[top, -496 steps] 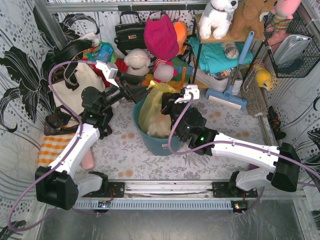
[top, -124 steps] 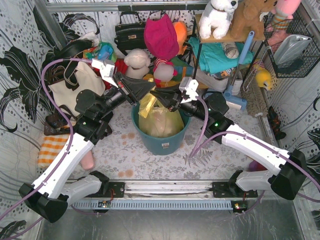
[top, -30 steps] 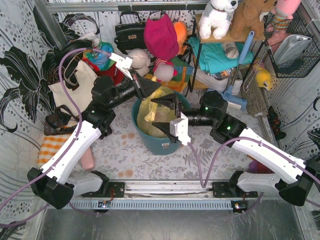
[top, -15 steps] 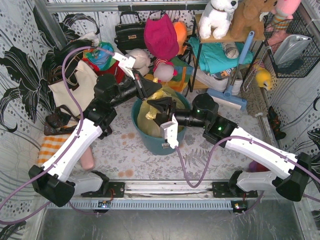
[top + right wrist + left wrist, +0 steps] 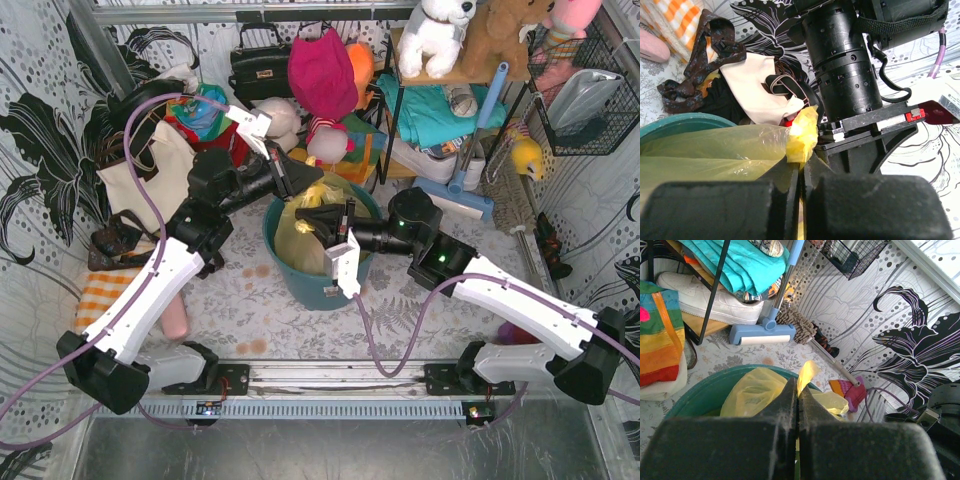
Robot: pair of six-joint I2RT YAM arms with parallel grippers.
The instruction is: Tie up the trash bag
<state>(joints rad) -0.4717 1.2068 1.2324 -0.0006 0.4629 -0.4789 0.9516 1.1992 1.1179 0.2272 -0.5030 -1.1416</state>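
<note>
The trash bag (image 5: 300,240), thin yellow-green plastic, sits in the round teal bin (image 5: 312,290) at mid-table. My left gripper (image 5: 312,184) reaches over the bin's far rim and is shut on a pulled-up flap of the bag (image 5: 807,373); in the left wrist view the left gripper (image 5: 798,391) has plastic poking out above its closed fingers. My right gripper (image 5: 305,217) comes from the right, just below the left one. In the right wrist view the right gripper (image 5: 801,169) is shut on another bunched flap of the bag (image 5: 803,131). The two grippers are close together above the bag.
A cream tote bag (image 5: 150,172) with black straps stands left of the bin. Behind are plush toys, a black handbag (image 5: 260,62), a shelf with teal cloth (image 5: 435,110) and a blue floor sweeper (image 5: 455,192). An orange-checked cloth (image 5: 100,297) lies front left.
My right gripper has closed from wide open onto a flap of the bag and shifted slightly towards the left gripper. The left gripper has closed on its flap.
</note>
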